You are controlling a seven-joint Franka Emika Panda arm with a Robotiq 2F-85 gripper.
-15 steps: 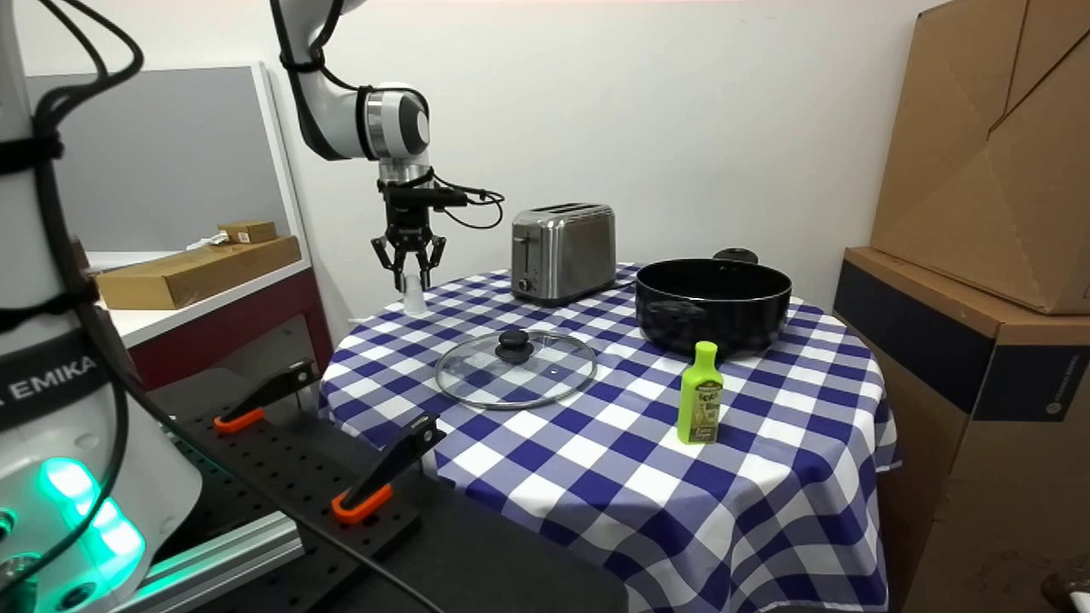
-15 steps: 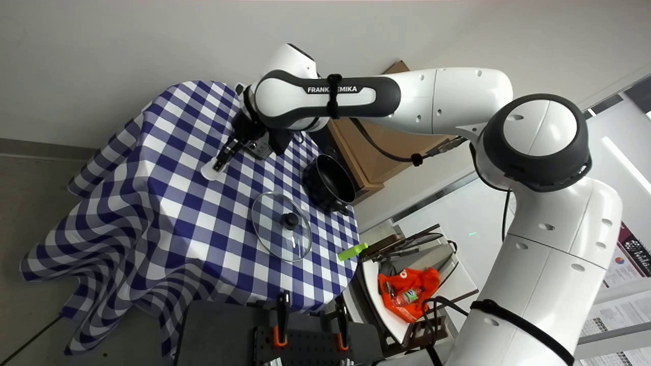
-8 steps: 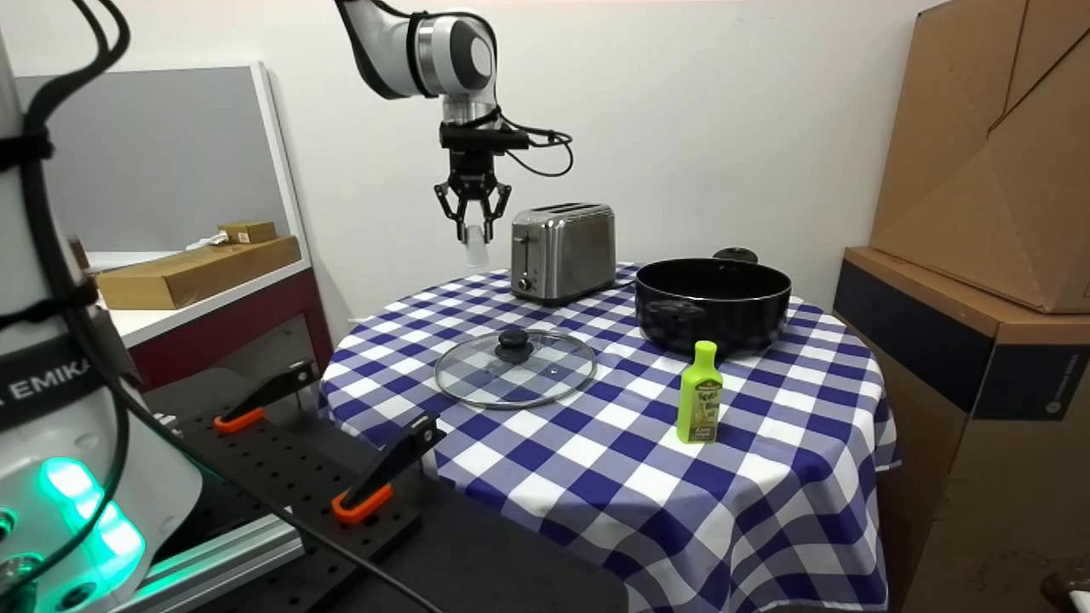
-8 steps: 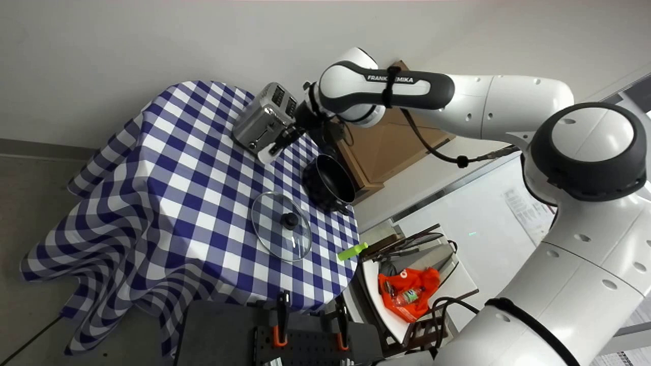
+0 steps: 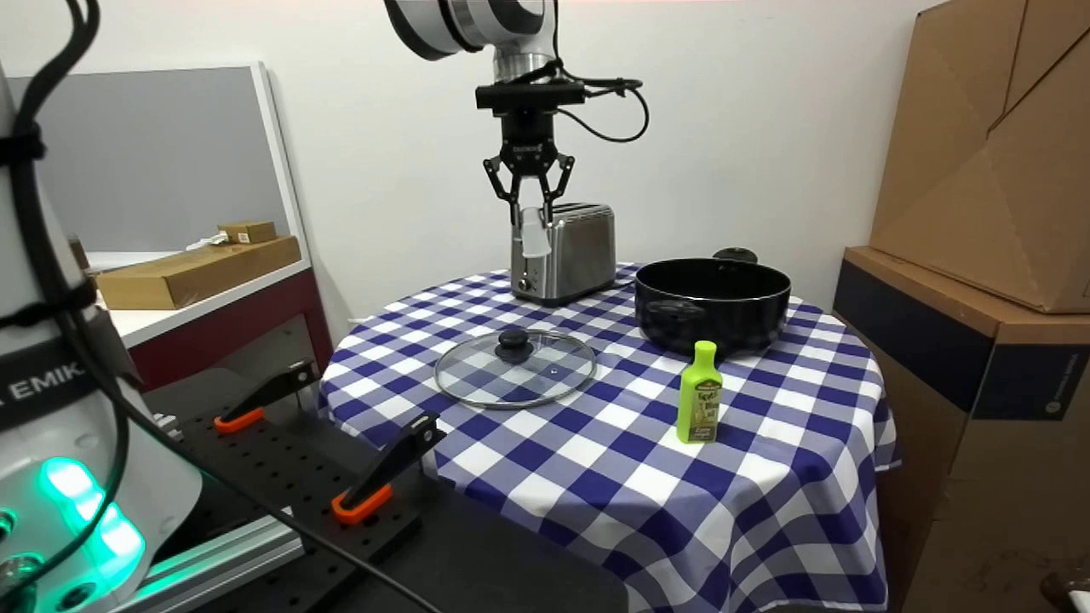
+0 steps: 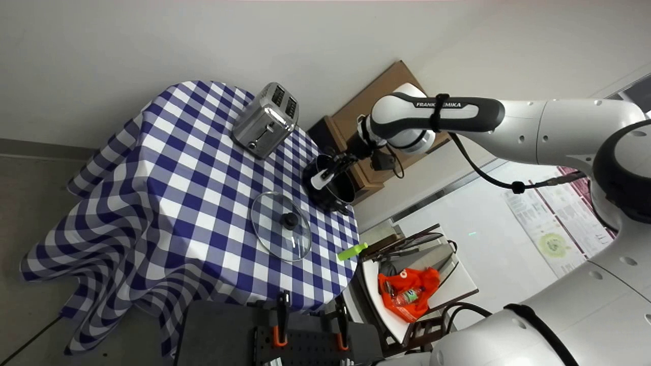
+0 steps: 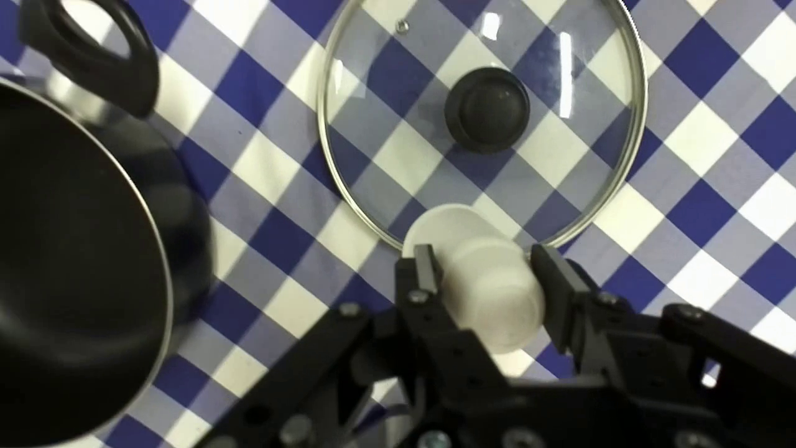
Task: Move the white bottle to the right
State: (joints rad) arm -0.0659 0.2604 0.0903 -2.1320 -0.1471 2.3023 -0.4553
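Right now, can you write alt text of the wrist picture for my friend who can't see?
A black two-fingered gripper grips a small white plastic bottle above a blue-and-white checked tablecloth. Near the top lies a black-knobbed round glass lid; a round black pot is cut off at the left edge.

The claw [image 7: 487,270] partly hides the white bottle [image 7: 476,280]; the wrist view crops the pot [image 7: 81,261].

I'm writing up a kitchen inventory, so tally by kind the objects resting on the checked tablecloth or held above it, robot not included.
Bottles: 2 (white bottle, held by the gripper; green bottle)
Black pot: 1
Glass lid: 1
Silver toaster: 1
Total: 5
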